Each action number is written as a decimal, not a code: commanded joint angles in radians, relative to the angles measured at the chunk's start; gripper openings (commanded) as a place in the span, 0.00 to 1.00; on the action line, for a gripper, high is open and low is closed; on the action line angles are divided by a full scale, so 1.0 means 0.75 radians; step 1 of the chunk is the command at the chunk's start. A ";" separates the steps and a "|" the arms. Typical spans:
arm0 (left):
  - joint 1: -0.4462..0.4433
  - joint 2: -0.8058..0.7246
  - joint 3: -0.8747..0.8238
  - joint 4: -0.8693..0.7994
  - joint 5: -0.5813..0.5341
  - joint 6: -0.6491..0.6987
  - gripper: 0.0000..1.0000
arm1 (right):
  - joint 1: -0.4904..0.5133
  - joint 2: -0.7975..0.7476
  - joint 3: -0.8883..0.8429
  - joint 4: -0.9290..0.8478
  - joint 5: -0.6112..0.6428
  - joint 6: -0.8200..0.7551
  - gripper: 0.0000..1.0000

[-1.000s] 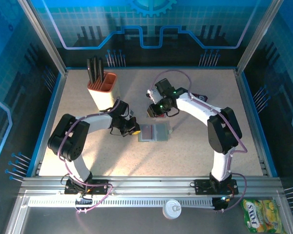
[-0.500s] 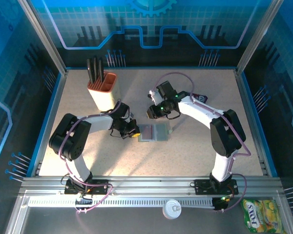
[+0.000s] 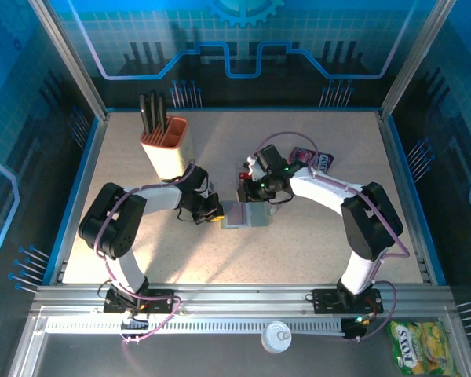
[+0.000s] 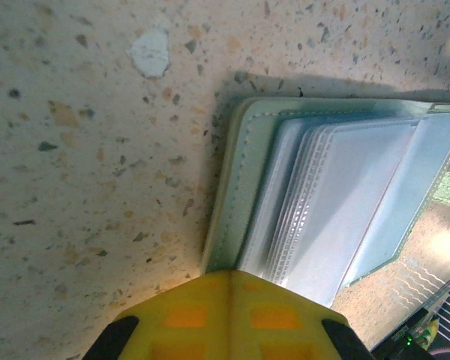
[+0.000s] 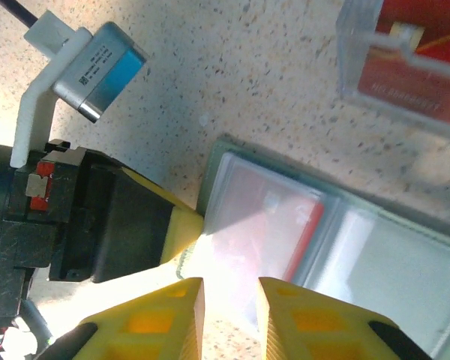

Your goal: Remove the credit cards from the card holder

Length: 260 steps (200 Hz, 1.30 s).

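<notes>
The card holder (image 3: 250,214) lies open on the table, grey-green with clear sleeves (image 4: 322,195). A red credit card (image 5: 285,217) sits inside its left sleeve. A clear plastic box with a red insert and a purple packet lie on the table behind and to the right; the right wrist view has the box at the top right (image 5: 416,67). My left gripper (image 3: 216,210) is shut, its yellow tips (image 4: 229,283) resting against the holder's left edge. My right gripper (image 5: 230,289) hovers near the left sleeve, open by a narrow gap, and glare fills the space between its fingers.
An orange-and-cream cup of black pens (image 3: 165,145) stands at the back left. A snack pouch (image 3: 420,349) and a white round lid (image 3: 279,338) lie by the front rail. Blue walls enclose the table.
My right gripper has swung from behind the holder towards its left half, uncovering the purple packet at the back right. The left gripper has stayed at the holder's edge.
</notes>
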 commanded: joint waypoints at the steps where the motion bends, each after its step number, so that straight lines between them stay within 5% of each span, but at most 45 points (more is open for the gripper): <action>1: -0.005 0.002 0.007 -0.088 -0.062 0.042 0.00 | 0.041 -0.033 -0.056 0.115 -0.045 0.178 0.26; 124: 0.008 -0.019 0.020 -0.136 -0.097 0.073 0.00 | 0.099 0.165 -0.001 0.139 -0.092 0.232 0.43; 260: 0.024 -0.023 0.019 -0.132 -0.089 0.081 0.00 | 0.099 0.230 0.051 0.009 -0.009 0.186 0.38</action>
